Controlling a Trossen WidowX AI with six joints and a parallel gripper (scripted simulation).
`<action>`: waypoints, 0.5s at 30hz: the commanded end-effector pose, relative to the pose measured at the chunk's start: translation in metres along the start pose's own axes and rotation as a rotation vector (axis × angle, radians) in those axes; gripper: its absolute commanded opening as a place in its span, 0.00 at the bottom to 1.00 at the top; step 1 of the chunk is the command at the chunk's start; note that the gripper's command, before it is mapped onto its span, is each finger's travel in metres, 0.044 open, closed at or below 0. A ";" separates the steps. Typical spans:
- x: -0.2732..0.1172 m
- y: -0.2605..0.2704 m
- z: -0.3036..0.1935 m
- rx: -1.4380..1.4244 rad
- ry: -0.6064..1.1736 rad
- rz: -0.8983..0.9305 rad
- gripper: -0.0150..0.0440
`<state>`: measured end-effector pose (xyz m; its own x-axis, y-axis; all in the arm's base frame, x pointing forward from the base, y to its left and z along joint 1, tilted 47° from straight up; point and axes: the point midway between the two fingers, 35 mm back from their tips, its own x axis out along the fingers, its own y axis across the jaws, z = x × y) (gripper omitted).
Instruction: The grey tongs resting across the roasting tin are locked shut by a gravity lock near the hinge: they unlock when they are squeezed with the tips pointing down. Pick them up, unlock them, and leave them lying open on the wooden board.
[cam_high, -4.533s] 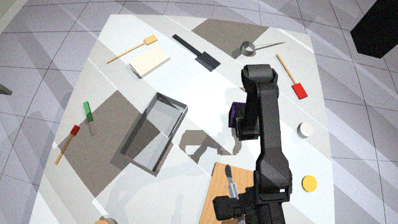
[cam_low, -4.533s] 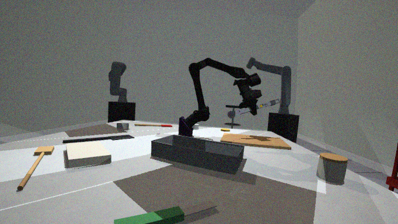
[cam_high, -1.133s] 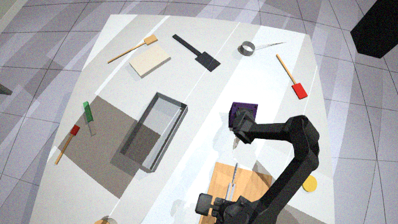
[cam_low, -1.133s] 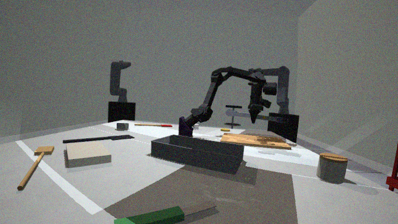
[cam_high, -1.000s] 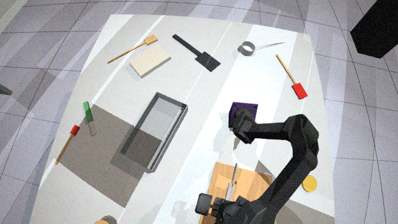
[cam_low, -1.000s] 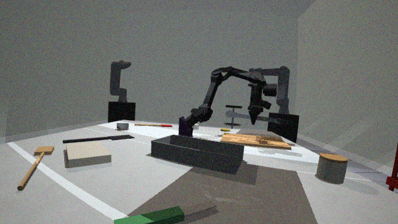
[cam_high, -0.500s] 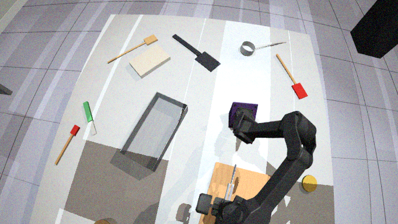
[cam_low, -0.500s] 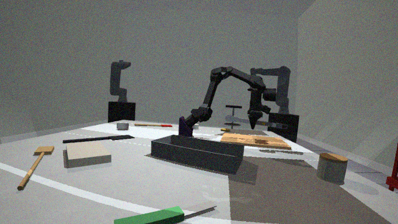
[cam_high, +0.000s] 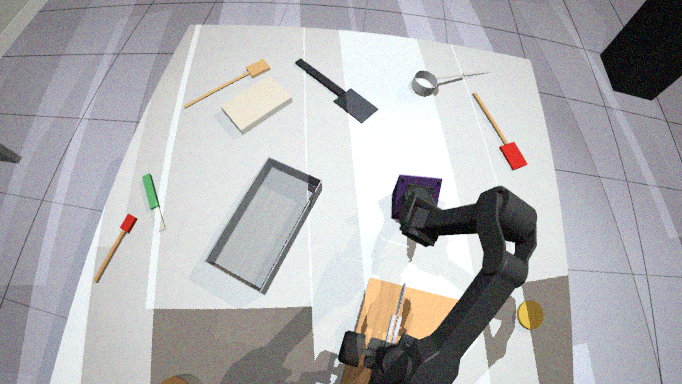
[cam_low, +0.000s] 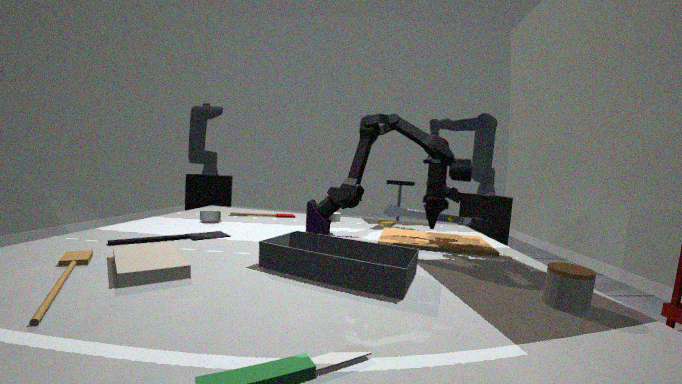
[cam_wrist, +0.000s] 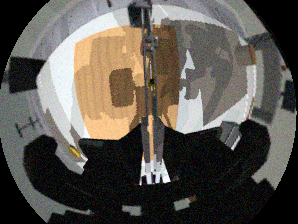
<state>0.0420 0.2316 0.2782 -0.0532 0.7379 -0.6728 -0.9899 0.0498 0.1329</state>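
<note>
My gripper (cam_high: 382, 350) (cam_low: 432, 224) (cam_wrist: 148, 124) points down and is shut on the grey tongs (cam_high: 391, 326) (cam_low: 412, 214) (cam_wrist: 150, 45). It holds them above the wooden board (cam_high: 427, 312) (cam_low: 392, 235) (cam_wrist: 97, 105). The tongs lie roughly level in the exterior view, and in the wrist view their two arms run close side by side from top to bottom. The lock's state is too small to tell. The grey roasting tin (cam_high: 243, 212) (cam_low: 332, 272) stands away from the board with nothing across it. The arm hides part of the board and tongs in the top view.
A lidded jar (cam_low: 570, 290) stands near the table edge. A yellow disc (cam_high: 530, 315) lies beside the board. A pale block (cam_high: 256, 105), a black spatula (cam_high: 356, 106), a green-handled knife (cam_high: 150, 192), a metal ring with a handle (cam_high: 424, 83) and red-headed spatulas (cam_high: 513, 156) lie farther off.
</note>
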 end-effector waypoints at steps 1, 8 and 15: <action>0.004 0.001 0.001 0.004 -0.008 -0.005 0.00; 0.012 0.004 0.000 0.007 -0.013 -0.003 0.00; 0.012 0.004 -0.001 0.004 -0.006 0.003 0.18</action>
<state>0.0373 0.2402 0.2694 -0.0553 0.7421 -0.6680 -0.9891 0.0506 0.1381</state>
